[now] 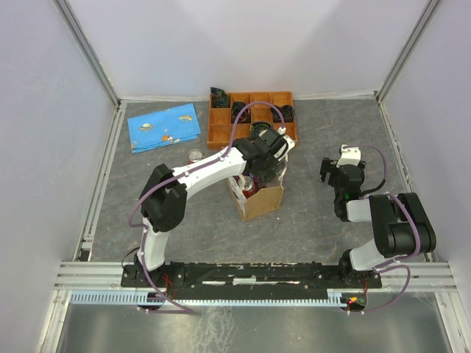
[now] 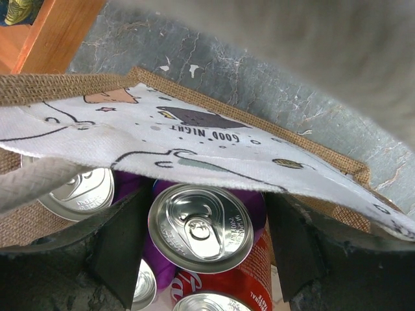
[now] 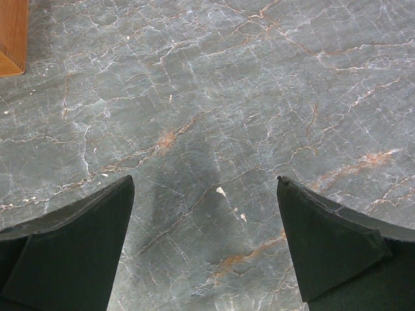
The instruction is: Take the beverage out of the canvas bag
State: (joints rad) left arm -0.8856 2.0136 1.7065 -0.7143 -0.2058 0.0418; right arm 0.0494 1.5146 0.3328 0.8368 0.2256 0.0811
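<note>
Locate the small boxy tan-brown canvas bag (image 1: 259,197) standing upright just below the centre of the top view, on the grey marbled table (image 1: 316,220). Its mouth is open, and its white side panel with printed figures (image 2: 194,139) crosses the middle of the left wrist view. The left gripper (image 1: 266,168) is lowered into the bag mouth. In the left wrist view, observe its two black fingers (image 2: 123,249) set wide apart, one on each side of an upright purple beverage can (image 2: 201,228) with a silver pull-tab lid. Each finger lies close against the can's side, but you cannot tell whether the pads actually press on it. A red can (image 2: 224,293) sits beside it at the lower edge of the frame. A third silver-topped can (image 2: 81,191) sits at centre left, partly behind a white loop handle (image 2: 39,183). The right gripper (image 1: 335,172) hangs over bare table at the right of the top view, well apart from the bag. Its fingers (image 3: 71,253) are spread wide with nothing between them. An orange wooden compartment tray (image 1: 221,134) lies above the bag in the frame. A flat blue printed packet (image 1: 163,126) lies at upper left, and a loose silver-topped can (image 1: 195,155) stands below it.
</note>
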